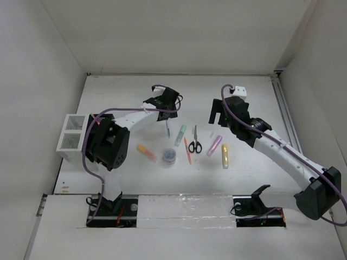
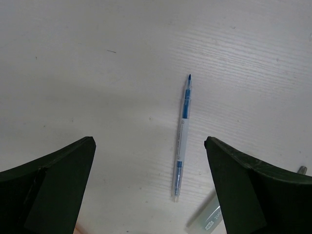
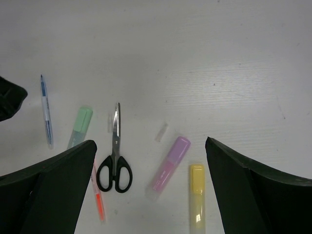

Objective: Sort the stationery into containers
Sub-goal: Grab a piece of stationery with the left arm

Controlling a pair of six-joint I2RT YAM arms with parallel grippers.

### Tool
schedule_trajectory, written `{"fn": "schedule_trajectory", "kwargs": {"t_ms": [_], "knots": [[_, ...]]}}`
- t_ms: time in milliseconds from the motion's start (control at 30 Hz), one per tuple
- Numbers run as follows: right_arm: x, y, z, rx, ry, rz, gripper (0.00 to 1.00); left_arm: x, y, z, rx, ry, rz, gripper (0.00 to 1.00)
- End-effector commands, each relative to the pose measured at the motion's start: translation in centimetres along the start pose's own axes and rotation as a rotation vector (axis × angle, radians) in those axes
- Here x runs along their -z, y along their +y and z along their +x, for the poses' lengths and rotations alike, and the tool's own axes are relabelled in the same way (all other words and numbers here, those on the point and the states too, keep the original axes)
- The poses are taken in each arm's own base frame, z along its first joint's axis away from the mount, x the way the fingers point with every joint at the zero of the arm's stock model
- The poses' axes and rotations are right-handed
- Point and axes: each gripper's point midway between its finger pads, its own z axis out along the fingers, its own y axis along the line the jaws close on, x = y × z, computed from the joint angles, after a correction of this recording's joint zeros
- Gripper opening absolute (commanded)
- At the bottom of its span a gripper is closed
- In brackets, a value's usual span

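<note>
The left gripper (image 1: 165, 101) hangs above the far middle of the table (image 1: 244, 92) with its jaws spread wide and nothing between them. In its wrist view a blue pen (image 2: 182, 139) lies flat on the table below the gap, nearer the right finger (image 2: 243, 190). Its long axis runs near to far and its dark tip points away from the camera. From above, the pen (image 1: 167, 130) lies almost straight away from the arm bases, with its far end leaning slightly left.

The right gripper (image 1: 217, 112) is also wide open and empty, and sits well apart from the items.

The other items lie flat, spread across the middle of the table:
- A green highlighter (image 3: 79, 127) lies just right of the pen and slanted with its far end to the right.
- The scissors (image 3: 115, 156) are shut, with blades pointing away and black handles toward the bases.
- An orange pen (image 1: 187, 150) lies between the highlighter and the scissors, slanted.
- A pink highlighter (image 3: 168, 166) slants with its far end to the right.
- A yellow highlighter (image 3: 197, 197) lies beside the pink one, running near to far.
- An orange highlighter (image 1: 146, 152) lies diagonally to the left of the tub.
- The round tub (image 1: 169, 156) sits near the pen's near end.

The white organiser (image 1: 72, 138) stands at the left edge, with nothing seen in either compartment.
</note>
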Motion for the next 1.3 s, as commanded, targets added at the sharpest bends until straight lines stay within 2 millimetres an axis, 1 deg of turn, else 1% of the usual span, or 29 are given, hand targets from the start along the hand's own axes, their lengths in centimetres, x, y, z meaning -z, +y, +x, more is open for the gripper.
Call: {"fn": "schedule_trajectory", "kwargs": {"t_ms": [0,33,67,133,167,233,300,333,367,400,433,467,500,533,567,600,667,700,733,833,867,967,1000,1067,1133,1167,1200,1233,1267], "knots": [[1.1,1.5,-1.5,-0.012,-0.053,-0.103,1.00,0.3,-0.4,-0.1,0.017,0.029,0.001,0.93],[1.4,1.7,-2.0,-0.012,-0.069,-0.121,1.00,0.1,-0.8,0.6,0.002,0.058,0.022,0.92],[1.3,1.7,-1.8,-0.012,-0.070,-0.121,1.00,-0.1,-1.0,1.1,0.002,0.067,0.034,0.92],[1.4,1.6,-2.3,-0.024,-0.083,-0.131,1.00,-0.3,-1.3,1.9,-0.021,0.088,0.063,0.90],[1.5,1.8,-2.2,-0.015,-0.079,-0.140,1.00,-0.3,-1.9,1.9,-0.026,0.097,0.095,0.90],[1.5,2.0,-2.4,-0.018,-0.084,-0.153,1.00,-0.4,-2.2,2.5,-0.040,0.121,0.114,0.89],[1.5,2.2,-2.3,-0.018,-0.081,-0.161,1.00,-0.6,-2.4,3.1,-0.044,0.142,0.125,0.84],[1.5,2.2,-2.3,-0.018,-0.080,-0.161,1.00,-0.6,-2.4,3.1,-0.044,0.142,0.125,0.82],[1.5,2.2,-2.3,-0.018,-0.080,-0.161,1.00,-1.0,-2.3,4.0,-0.052,0.165,0.122,0.81],[1.8,2.2,-2.6,-0.021,-0.088,-0.165,1.00,-0.9,-2.5,4.1,-0.052,0.175,0.134,0.79],[1.6,2.0,-2.1,-0.017,-0.079,-0.161,1.00,-1.2,-2.5,4.5,-0.056,0.183,0.128,0.77],[1.8,1.9,-2.0,-0.018,-0.080,-0.161,1.00,-1.6,-2.3,5.3,-0.064,0.204,0.123,0.77],[2.2,2.1,-2.4,-0.026,-0.096,-0.179,1.00,-1.5,-2.5,5.4,-0.064,0.213,0.134,0.75],[2.0,2.0,-2.1,-0.022,-0.088,-0.175,1.00,-1.9,-2.4,5.9,-0.069,0.224,0.126,0.73],[2.4,2.1,-2.6,-0.031,-0.107,-0.184,1.00,-1.9,-2.6,6.0,-0.069,0.230,0.133,0.73],[2.5,1.9,-2.4,-0.031,-0.107,-0.184,1.00,-2.3,-2.2,6.9,-0.078,0.247,0.119,0.71],[2.5,2.0,-2.3,-0.031,-0.103,-0.193,1.00,-2.6,-2.1,7.2,-0.082,0.256,0.113,0.68],[2.8,2.1,-2.8,-0.038,-0.120,-0.201,1.00,-3.0,-1.8,8.0,-0.091,0.272,0.100,0.68],[2.7,2.0,-2.4,-0.035,-0.112,-0.197,1.00,-3.3,-1.7,8.5,-0.087,0.282,0.091,0.66],[3.2,2.1,-2.8,-0.041,-0.124,-0.213,1.00,-3.8,-1.3,9.2,-0.098,0.297,0.067,0.59],[3.2,2.1,-2.8,-0.041,-0.124,-0.213,1.00,-3.8,-1.3,9.2,-0.089,0.297,0.066,0.51],[3.7,1.9,-2.9,-0.047,-0.135,-0.218,1.00,-4.2,-0.7,10.2,-0.106,0.330,0.040,0.39],[3.7,1.9,-2.9,-0.047,-0.135,-0.218,1.00,-4.2,-0.7,10.3,-0.106,0.330,0.040,0.32],[4.3,1.8,-3.4,-0.064,-0.152,-0.228,1.00,-4.4,-0.6,10.6,-0.110,0.337,0.034,0.26],[4.6,1.7,-3.5,-0.065,-0.153,-0.228,1.00,-4.4,-0.5,11.0,-0.113,0.350,0.036,0.15],[4.4,1.6,-3.0,-0.060,-0.145,-0.224,1.00,-4.3,-0.7,11.2,-0.111,0.359,0.046,0.02],[4.7,1.5,-3.2,-0.064,-0.152,-0.228,1.00,-4.4,-0.6,11.4,-0.111,0.359,0.046,0.00],[4.4,1.2,-3.0,-0.065,-0.147,-0.216,1.00,-4.5,-0.5,11.9,-0.112,0.371,0.050,0.00],[4.4,1.4,-2.9,-0.063,-0.141,-0.228,1.00,-4.5,-0.5,11.9,-0.112,0.371,0.050,0.00]]}}
